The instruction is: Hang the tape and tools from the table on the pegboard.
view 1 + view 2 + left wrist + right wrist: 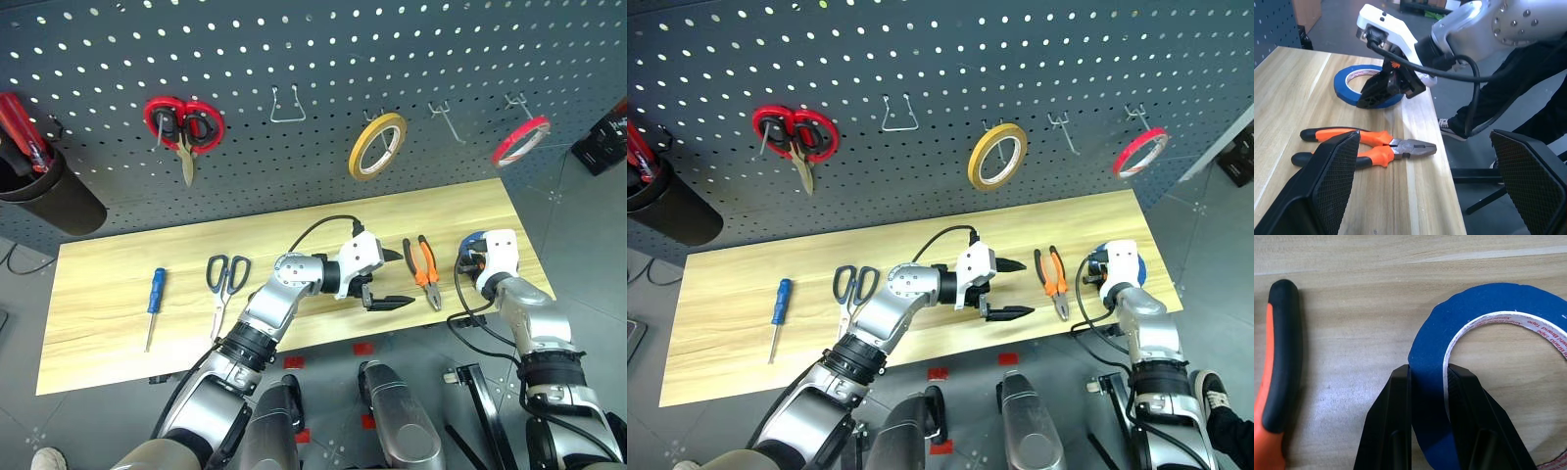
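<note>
In the head views the right pincer point(477, 257) covers most of the blue tape roll point(1488, 328) beneath it.

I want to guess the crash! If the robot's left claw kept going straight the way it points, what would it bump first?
Probably the pliers: the open left gripper points across the table at them. The right gripper, pinching the blue tape, sits beyond.

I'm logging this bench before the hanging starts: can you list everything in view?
pegboard: one, dark grey, behind table
red scissors: one, hung on pegboard
yellow tape: one, on hook
red tape: one, on hook
black cup: one, pegboard's left
table: one, pale wood
screwdriver: one, blue, table's left
scissors: one, dark handles, beside screwdriver
pliers: one, orange-black, table's right
blue tape: one, flat at right end
left gripper: open, beside pliers
right gripper: shut on blue tape's band
</note>
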